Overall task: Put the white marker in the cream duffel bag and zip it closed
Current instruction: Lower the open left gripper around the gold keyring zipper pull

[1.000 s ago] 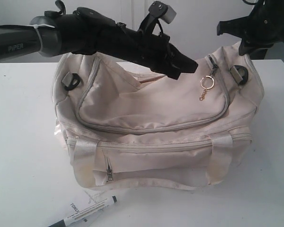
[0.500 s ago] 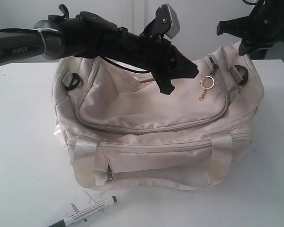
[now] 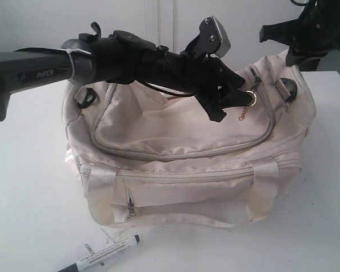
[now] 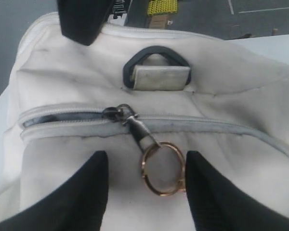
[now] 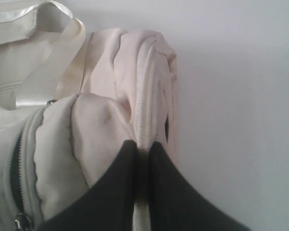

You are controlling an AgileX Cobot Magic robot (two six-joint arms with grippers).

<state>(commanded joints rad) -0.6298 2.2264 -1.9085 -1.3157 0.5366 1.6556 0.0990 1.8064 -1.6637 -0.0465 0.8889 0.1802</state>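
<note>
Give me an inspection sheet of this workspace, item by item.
Surface: white table, flat.
Job's things: cream duffel bag stands mid-table; white marker lies on the table in front of it, not inside.
Clutter: paper tag touching the marker; gold ring hangs from the zip pull.
Pincers: left pincer open, jaws either side of the gold ring; right pincer shut on the bag's end seam.
Cables: thin black cable loops under the left arm.
Surroundings: pale wall behind the table.
</note>
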